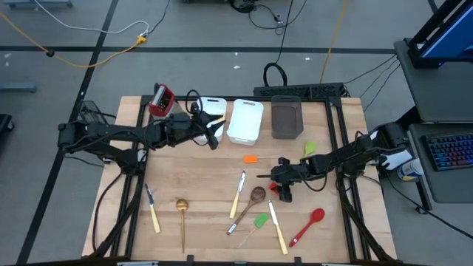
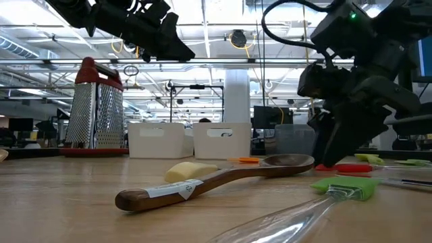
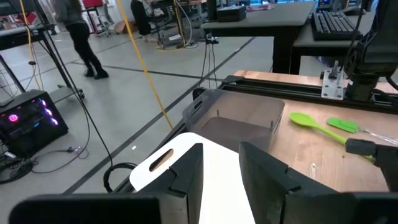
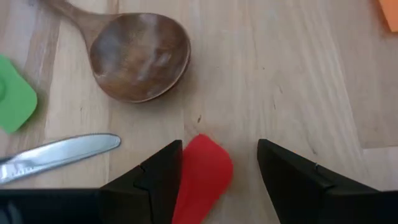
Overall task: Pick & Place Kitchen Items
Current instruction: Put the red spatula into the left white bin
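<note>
On the wooden bench (image 1: 199, 185), two white bins (image 1: 245, 120) and a grey bin (image 1: 287, 118) line the 12 o'clock edge. A red-topped metal grater (image 1: 160, 100) lies at 11 o'clock. A keyboard (image 1: 452, 152) sits beyond, at 3 o'clock.

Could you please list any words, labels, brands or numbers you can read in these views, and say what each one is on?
No text can be read in any view.
The wooden spoon has a pale label wrapped round its handle, but any print on it is too blurred to read.
The keyboard beside the table has keys too small to read.
The white bins show no lettering.
</note>
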